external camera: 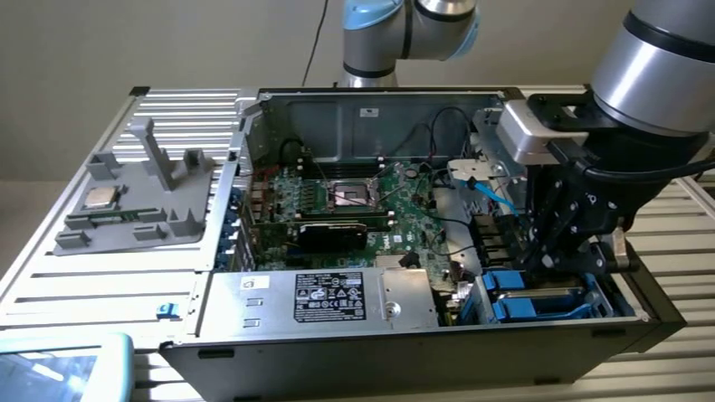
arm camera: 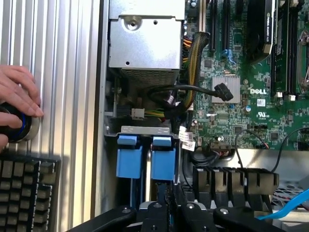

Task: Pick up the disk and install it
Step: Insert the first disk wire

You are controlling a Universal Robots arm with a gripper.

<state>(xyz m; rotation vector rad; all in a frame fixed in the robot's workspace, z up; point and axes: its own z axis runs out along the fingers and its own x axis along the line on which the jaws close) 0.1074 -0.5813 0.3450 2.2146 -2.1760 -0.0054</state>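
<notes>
Looking down in the exterior view: 1 open computer case (external camera: 447, 109) is sitting on a slatted metal table (external camera: 100, 285), and 1 arm is holding its gripper (external camera: 555, 261) still in the drive bay at the exterior view's right. Blue plastic of the disk (external camera: 534, 303) is showing just below the gripper; whether the jaws are clamping it, I cannot tell. 1 grey metal box with a black label (external camera: 326, 297) is lying beside the bay, 1 motherboard (external camera: 347, 197) behind it. 1 grey fixture (external camera: 140, 197) is standing on the table, carrying 1 small silver chip (external camera: 103, 198).

Moving to the wrist view: 2 blue frame tabs (arm camera: 145, 157) are standing side by side in the bay, directly ahead of the gripper (arm camera: 166, 212). Black cables (arm camera: 193, 94) are crossing above them. 1 person's hand (arm camera: 17, 101) is resting on a round button (arm camera: 19, 126), beside 1 keyboard (arm camera: 26, 191).
</notes>
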